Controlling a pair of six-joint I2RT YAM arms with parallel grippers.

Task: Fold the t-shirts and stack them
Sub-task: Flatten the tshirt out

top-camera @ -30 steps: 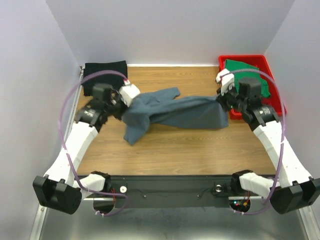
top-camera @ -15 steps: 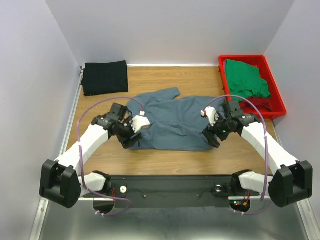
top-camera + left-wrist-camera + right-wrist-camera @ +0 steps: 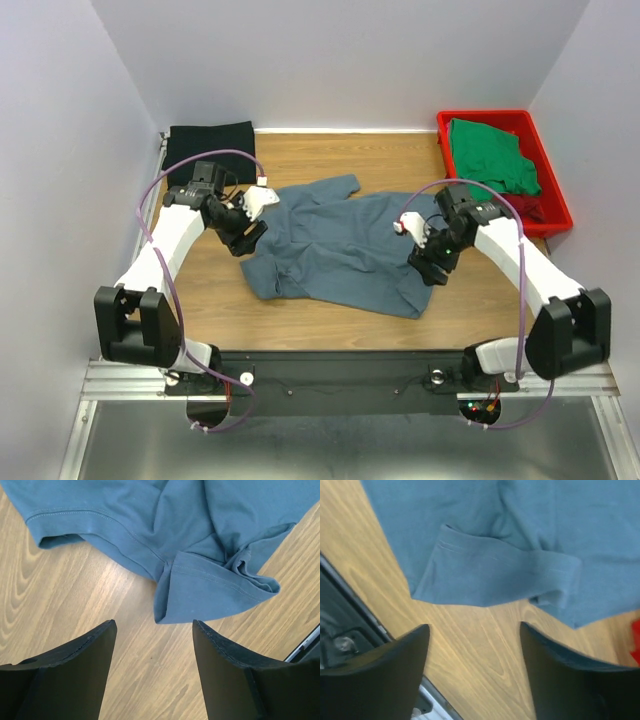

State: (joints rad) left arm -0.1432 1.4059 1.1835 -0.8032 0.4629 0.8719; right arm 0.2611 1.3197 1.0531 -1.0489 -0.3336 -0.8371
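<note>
Top external view: we see the blue-grey t-shirt spread on the table, with the left gripper and right gripper wide open at its sides, holding nothing.

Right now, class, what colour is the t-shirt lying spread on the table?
Slate blue-grey t-shirt; clearest in the top external view.

A spread t-shirt lies in the middle of the bench. A folded t-shirt lies in the far left corner, behind the left arm. A tray stands at the far right edge of the bench. In it a crumpled t-shirt lies partly on a lower t-shirt. The left tool is at the left edge of the spread t-shirt, and the right tool is over its right side.
</note>
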